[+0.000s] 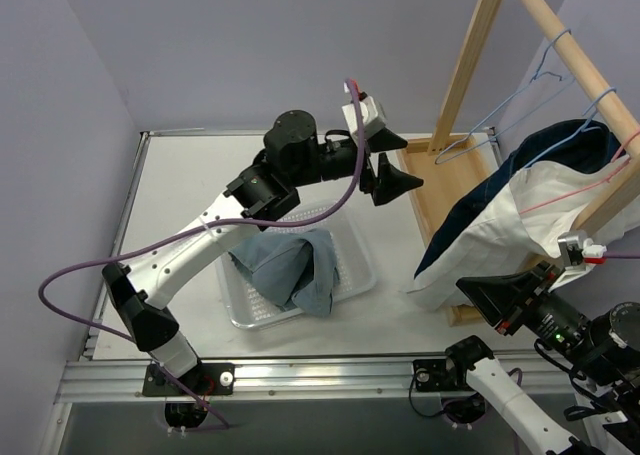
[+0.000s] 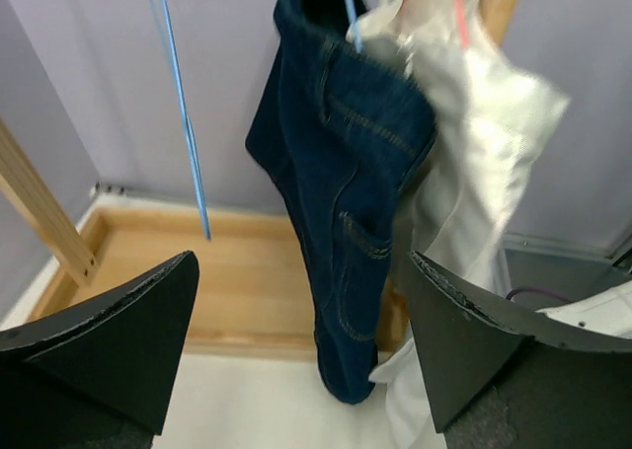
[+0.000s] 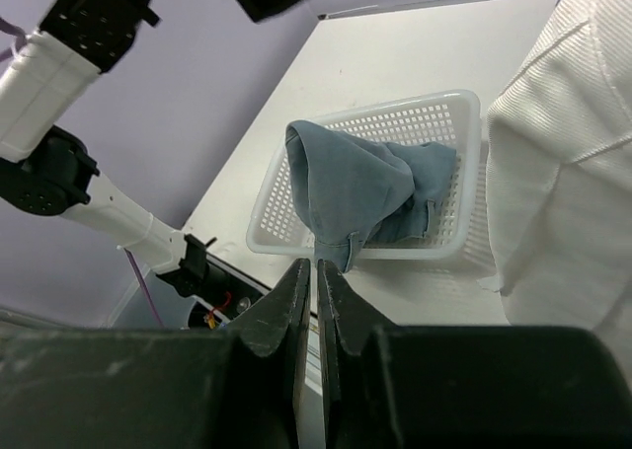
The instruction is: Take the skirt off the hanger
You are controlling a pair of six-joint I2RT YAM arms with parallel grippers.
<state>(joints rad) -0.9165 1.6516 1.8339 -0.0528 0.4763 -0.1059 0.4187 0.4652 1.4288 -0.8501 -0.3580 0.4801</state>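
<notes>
lilac walls around one white table [image 1: 180, 205]. one basket [image 1: 240, 310] mid-table holds one grey-blue cloth [image 1: 295, 265]. on one wooden rack [image 1: 470, 55] at the right edge hang one bare blue hanger [image 2: 183, 104], one dark denim skirt [image 2: 346, 192] and one white garment [image 1: 500, 235]. the skirt hangs just ahead of the left gripper [image 1: 414, 162], whose jaws are wide apart and empty. the right gripper [image 3: 316, 266] is pressed together, holding nothing.

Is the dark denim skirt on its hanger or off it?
On: the skirt hangs from a blue hanger on the wooden rail, beside a white garment.
</notes>
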